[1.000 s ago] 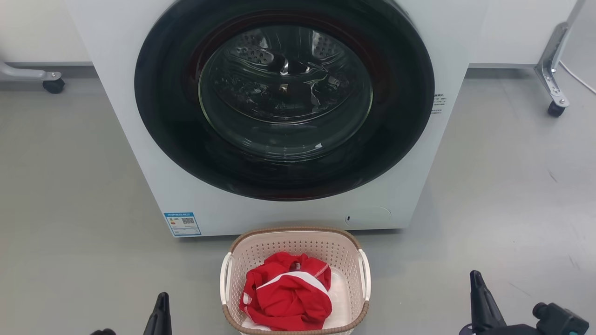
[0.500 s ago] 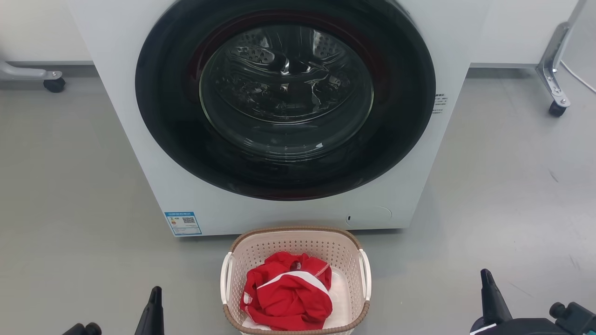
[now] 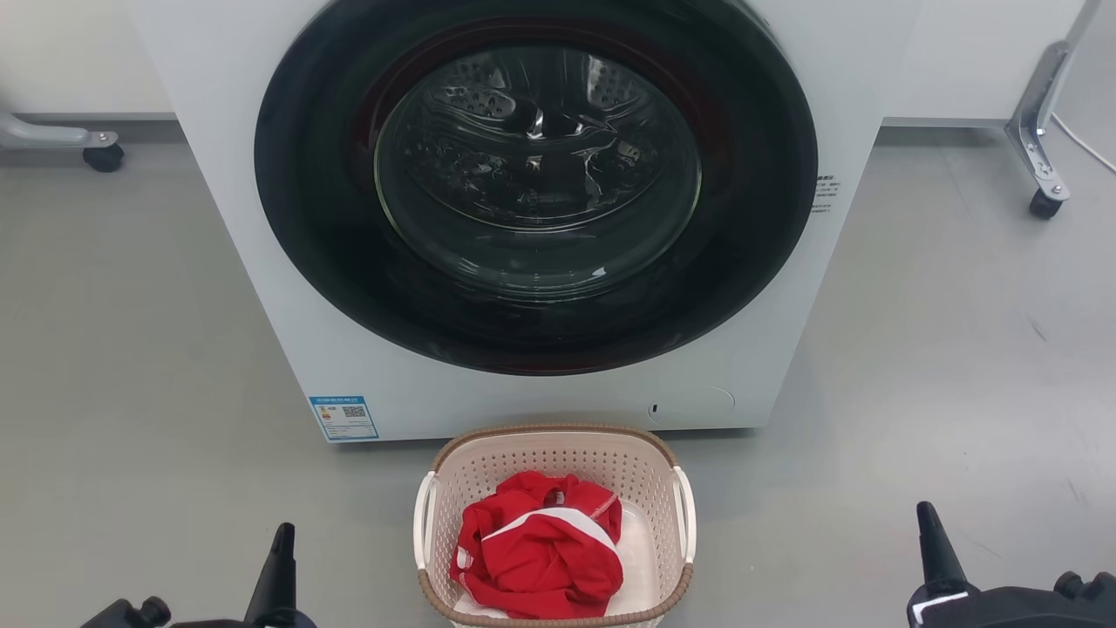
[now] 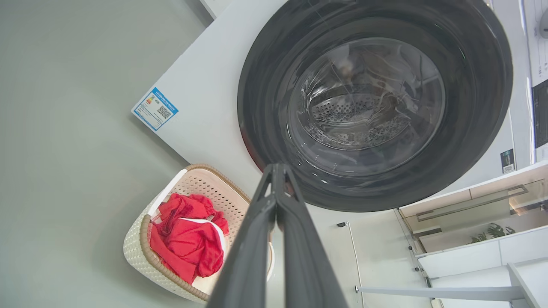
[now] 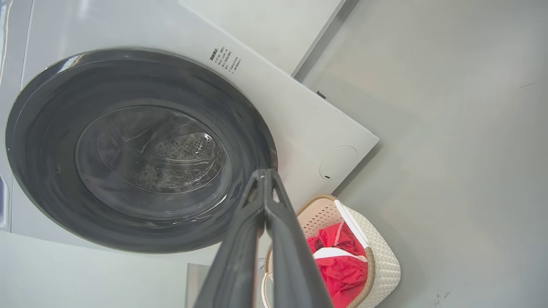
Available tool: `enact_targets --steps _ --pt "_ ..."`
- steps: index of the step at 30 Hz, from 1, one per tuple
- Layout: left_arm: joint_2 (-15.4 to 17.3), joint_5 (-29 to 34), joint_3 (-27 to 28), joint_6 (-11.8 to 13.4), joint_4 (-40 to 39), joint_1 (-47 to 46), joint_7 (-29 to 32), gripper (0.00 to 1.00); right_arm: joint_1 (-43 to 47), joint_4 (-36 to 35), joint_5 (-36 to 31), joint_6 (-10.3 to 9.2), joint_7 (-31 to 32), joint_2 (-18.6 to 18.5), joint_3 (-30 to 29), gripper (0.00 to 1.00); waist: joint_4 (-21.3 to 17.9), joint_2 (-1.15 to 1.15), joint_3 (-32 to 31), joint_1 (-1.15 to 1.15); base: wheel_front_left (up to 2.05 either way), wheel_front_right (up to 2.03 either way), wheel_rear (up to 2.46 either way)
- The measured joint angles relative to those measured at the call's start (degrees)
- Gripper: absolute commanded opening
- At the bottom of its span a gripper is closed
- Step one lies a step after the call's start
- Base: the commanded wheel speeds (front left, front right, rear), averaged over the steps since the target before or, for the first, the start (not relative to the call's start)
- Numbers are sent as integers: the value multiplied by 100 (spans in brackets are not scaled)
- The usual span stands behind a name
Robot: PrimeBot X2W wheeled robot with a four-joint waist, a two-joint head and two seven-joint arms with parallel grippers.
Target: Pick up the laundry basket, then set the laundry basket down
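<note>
The laundry basket [image 3: 558, 455] stands upright on the grey floor [image 3: 131, 349] at the lower centre of the head view. Its far rim is just beside the bottom edge of the white washer [image 3: 261, 288]. I judge this place is chosen so that clothes can pass easily between basket and drum. Inside lies a crumpled red and white garment [image 3: 540, 549], which fills most of the bottom. The two white handles [image 3: 422, 523] sit on the left and right sides of the basket, so each one faces the side of the frame where one arm is. This would suit a lift with both arms.

The left gripper [image 3: 281, 545] is at the lower left of the frame and the right gripper [image 3: 931, 532] at the lower right. Both are well apart from the basket and point up the frame. In the left wrist view the two fingers [image 4: 257, 239] are pressed together to the tip, with nothing between them. The right wrist view shows the same for the right gripper [image 5: 264, 175]. So neither one has hold of the basket.

A basket resting on the floor with both arms away fits two stages: it may be waiting to be lifted, or it may already be set down again. The pictures do not settle which.

The round dark door [image 3: 536, 183] of the washer is closed.
</note>
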Motion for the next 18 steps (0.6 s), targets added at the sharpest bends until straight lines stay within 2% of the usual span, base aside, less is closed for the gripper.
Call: enact_targets --steps 18 --pt "-67 -1214 333 -214 269 -293 346 0 -210 221 1323 252 332 16 -388 0 13 0 7 0 0 0 0"
